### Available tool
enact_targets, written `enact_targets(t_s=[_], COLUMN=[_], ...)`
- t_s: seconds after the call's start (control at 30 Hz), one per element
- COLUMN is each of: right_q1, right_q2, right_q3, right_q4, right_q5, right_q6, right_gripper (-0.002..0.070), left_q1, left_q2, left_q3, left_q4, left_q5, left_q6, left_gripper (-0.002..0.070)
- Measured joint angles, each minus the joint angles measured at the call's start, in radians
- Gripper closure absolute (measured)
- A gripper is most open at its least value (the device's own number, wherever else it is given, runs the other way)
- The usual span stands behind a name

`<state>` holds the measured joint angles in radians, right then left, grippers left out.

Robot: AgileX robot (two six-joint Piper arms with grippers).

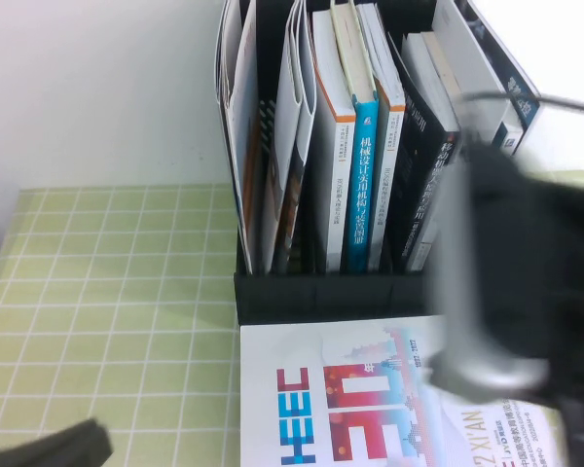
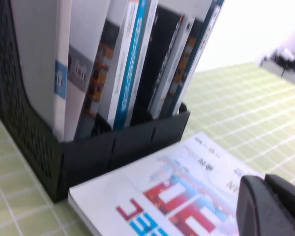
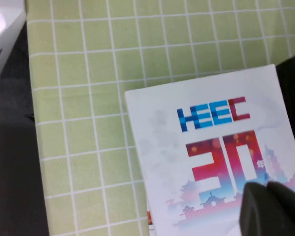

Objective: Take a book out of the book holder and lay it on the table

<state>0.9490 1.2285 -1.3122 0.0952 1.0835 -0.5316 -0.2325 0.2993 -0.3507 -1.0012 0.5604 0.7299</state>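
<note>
The book (image 1: 341,399), a white magazine with blue and red block letters, lies flat on the table (image 1: 107,282) just in front of the book holder (image 1: 321,297). The black holder stands upright and holds several other books. My right arm (image 1: 526,282) reaches over the magazine's right part. In the right wrist view my right gripper (image 3: 273,209) is shut and empty, well above the cover (image 3: 206,142). My left gripper (image 2: 273,206) is shut and empty high above the table, left of the magazine. It shows as a dark shape low at the left of the high view (image 1: 54,449).
A blue-spined book (image 1: 362,185) with white Chinese characters stands among the upright books in the rack (image 2: 118,147). A white wall rises behind it. The table edge and dark floor (image 3: 10,147) show in the right wrist view. Green cloth lies left of the rack.
</note>
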Motion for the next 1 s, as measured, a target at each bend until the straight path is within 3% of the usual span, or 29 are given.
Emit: enact_targets(t_s=[0.3,0.57,0.7,1.0], right_q1=[-0.114,-0.118,-0.123,-0.124], right_q2=[-0.421,-0.716,-0.787,-0.807], right_q3=[0.417,0.780,0.845,0.849], right_q4=[0.030,-0.233,-0.320,-0.332], right_q5=[-0.219,-0.341,-0.343,-0.311], right_q6=[0.054,0.358,0.475,0.502], right_gripper=[0.0677,0.0678,0.0678,0.0678], left_q1=[0.000,0.000,0.000,0.000], left_q2=[-0.194,-0.194,-0.194,-0.194], left_q3=[0.147,0.209,0.210,0.211], left_q4=[0.030,0.050,0.050,0.011], left_q5=[-0.105,-0.294,-0.347,-0.361], left_q6=[-0.062,-0.063,-0.063,-0.063], left_gripper=[0.0678,0.0678,0.0678,0.0678])
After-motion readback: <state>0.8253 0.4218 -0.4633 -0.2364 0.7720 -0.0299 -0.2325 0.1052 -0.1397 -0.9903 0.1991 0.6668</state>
